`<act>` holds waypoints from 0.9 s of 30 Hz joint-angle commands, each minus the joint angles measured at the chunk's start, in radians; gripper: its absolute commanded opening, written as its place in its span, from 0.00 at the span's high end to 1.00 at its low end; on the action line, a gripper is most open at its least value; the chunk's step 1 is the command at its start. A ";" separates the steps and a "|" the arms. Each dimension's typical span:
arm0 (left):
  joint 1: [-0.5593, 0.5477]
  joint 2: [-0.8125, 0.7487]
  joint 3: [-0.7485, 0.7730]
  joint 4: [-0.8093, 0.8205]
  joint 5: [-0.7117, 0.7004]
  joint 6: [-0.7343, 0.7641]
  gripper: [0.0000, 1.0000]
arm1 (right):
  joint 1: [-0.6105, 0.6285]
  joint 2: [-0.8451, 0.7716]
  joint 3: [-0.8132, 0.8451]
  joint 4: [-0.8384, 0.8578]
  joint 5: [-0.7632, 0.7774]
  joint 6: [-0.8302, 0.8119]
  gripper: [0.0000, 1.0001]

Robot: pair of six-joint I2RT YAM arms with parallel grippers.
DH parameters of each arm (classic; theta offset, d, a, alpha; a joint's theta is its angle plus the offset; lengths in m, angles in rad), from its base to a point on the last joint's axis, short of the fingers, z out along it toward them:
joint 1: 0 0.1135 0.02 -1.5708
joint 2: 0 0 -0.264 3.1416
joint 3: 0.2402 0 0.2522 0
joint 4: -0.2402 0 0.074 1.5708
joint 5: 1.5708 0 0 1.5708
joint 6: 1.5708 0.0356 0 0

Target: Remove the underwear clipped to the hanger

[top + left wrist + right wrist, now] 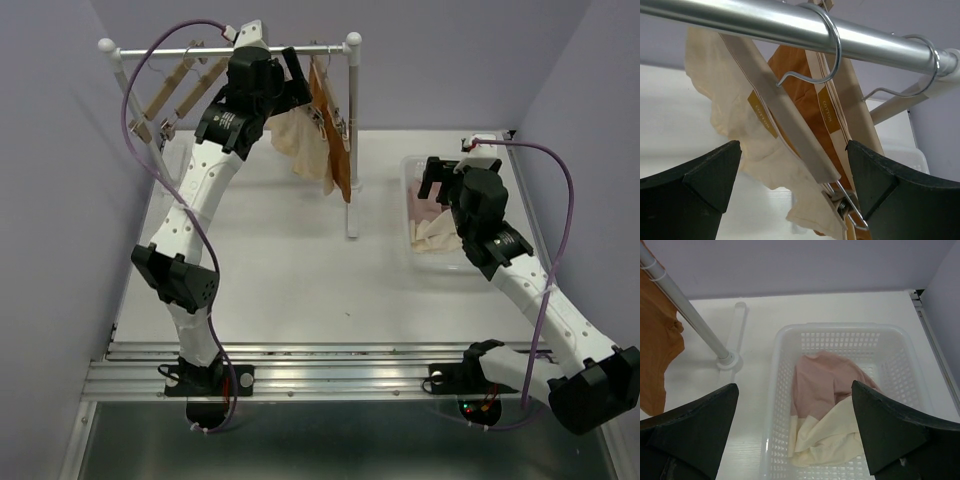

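A white table (280,270) carries a rack (353,215) with its rail (765,22) across the far edge, and at right a basket (840,329) holding a pink garment (822,375) and a cream piece (825,445). 2 pieces hang clipped: cream underwear (720,110) and orange-brown underwear (795,62), each on its own hanger (792,127) slanting down. The left gripper (793,145), fingers apart, faces them just below the rail, nearer; the right gripper (795,385), spread and empty, hovers above the basket.

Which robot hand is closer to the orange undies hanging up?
Left. The left gripper is up at the rail, right beside the orange underwear. The right gripper hangs over the basket, well apart from that underwear.
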 commanded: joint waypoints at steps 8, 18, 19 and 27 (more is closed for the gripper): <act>-0.013 0.083 0.132 -0.001 -0.141 -0.041 0.01 | 0.003 -0.042 -0.005 0.042 0.081 -0.028 0.00; 0.007 0.220 0.257 -0.032 -0.134 -0.020 0.03 | 0.003 -0.062 -0.013 0.042 0.081 -0.032 0.00; 0.010 0.221 0.257 -0.032 -0.131 -0.022 0.05 | 0.003 -0.065 -0.013 0.042 0.075 -0.031 0.00; 0.016 0.177 0.206 -0.024 -0.158 -0.014 0.59 | 0.003 -0.068 -0.019 0.077 0.040 -0.023 0.00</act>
